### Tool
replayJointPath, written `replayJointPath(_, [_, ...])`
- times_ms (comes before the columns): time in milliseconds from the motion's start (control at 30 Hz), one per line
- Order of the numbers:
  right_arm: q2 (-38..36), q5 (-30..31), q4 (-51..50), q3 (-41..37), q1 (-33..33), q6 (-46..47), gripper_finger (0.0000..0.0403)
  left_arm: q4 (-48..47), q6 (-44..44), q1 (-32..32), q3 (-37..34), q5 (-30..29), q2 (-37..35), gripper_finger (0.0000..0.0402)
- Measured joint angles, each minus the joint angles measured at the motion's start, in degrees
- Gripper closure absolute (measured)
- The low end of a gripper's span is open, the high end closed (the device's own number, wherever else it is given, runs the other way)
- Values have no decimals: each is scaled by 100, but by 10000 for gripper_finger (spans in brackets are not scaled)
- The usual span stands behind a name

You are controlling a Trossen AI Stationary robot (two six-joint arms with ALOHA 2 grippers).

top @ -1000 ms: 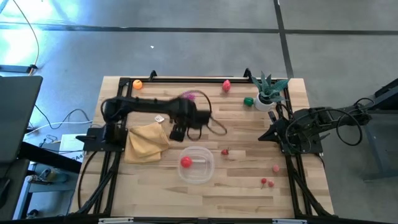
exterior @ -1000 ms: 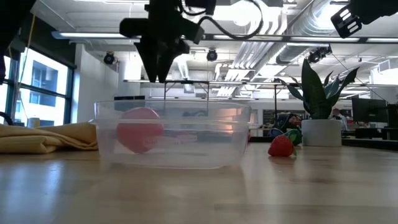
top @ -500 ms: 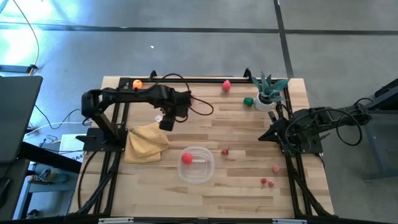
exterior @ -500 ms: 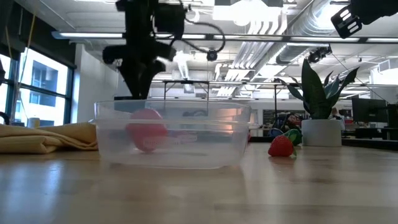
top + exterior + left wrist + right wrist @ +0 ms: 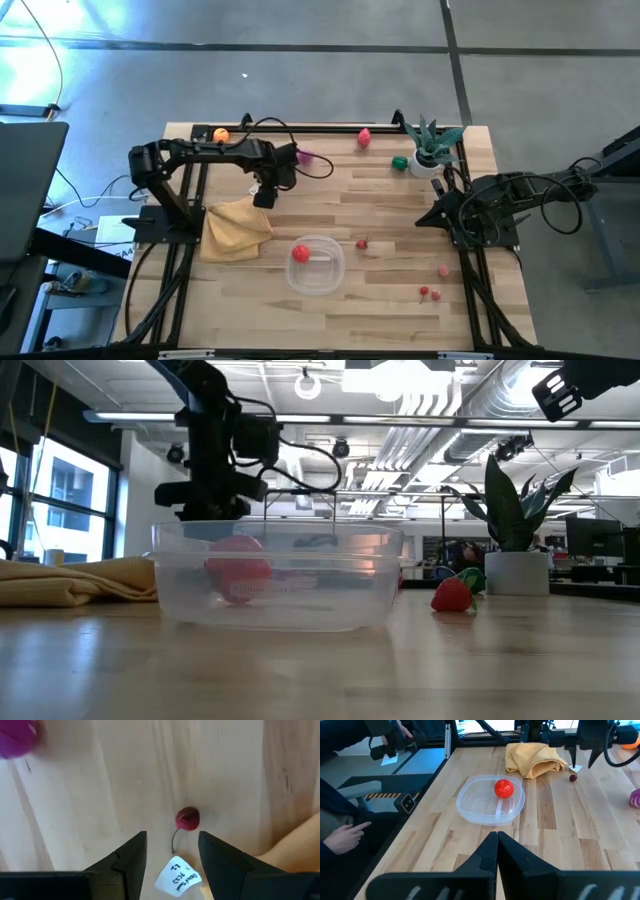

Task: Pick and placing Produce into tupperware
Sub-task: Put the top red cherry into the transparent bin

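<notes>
My left gripper [image 5: 265, 192] [image 5: 171, 851] is open and points down at the table, just past the far right corner of the yellow cloth. A small dark red cherry [image 5: 187, 818] [image 5: 573, 777] with a stem and a white tag [image 5: 177, 877] lies on the wood just ahead of the gap between the fingers, untouched. The clear tupperware [image 5: 317, 265] [image 5: 275, 575] [image 5: 490, 800] sits on the table toward the near edge with one red fruit [image 5: 299, 254] [image 5: 503, 788] inside. My right gripper [image 5: 440, 215] [image 5: 496, 840] is shut and waits at the table's right edge.
Other produce lies loose: an orange piece [image 5: 221, 135], a magenta one [image 5: 303, 157] [image 5: 17, 737], a pink-red one [image 5: 365, 137], a green one [image 5: 400, 163], a strawberry [image 5: 362, 243] [image 5: 452, 595], a pink one [image 5: 443, 270] and red cherries [image 5: 430, 293]. The yellow cloth [image 5: 236, 228] lies left of the tupperware. A potted plant [image 5: 432, 145] stands at the far right. A person's hand [image 5: 347, 832] shows beyond the table.
My left gripper has drawn back from above the tupperware's far side toward the table's left and far edges, and has come down closer to the table beside the cloth. The red fruit has shifted a little inside the tupperware.
</notes>
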Motion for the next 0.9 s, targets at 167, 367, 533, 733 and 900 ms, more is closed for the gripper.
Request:
replayJointPath(167, [1, 1, 0, 0, 0, 1, 402, 365, 3, 36, -279, 407, 4, 236])
replayJointPath(367, [1, 1, 1, 0, 0, 10, 402, 571, -22, 36, -369, 482, 4, 236])
replayJointPath(533, [1, 0, 0, 0, 0, 8, 402, 602, -44, 36, -369, 391, 4, 236])
replayJointPath(733, [1, 0, 0, 0, 0, -1, 402, 594, -68, 36, -369, 388, 193, 236])
replayJointPath(900, [1, 0, 1, 0, 0, 1, 402, 655, -68, 36, -369, 384, 435, 236])
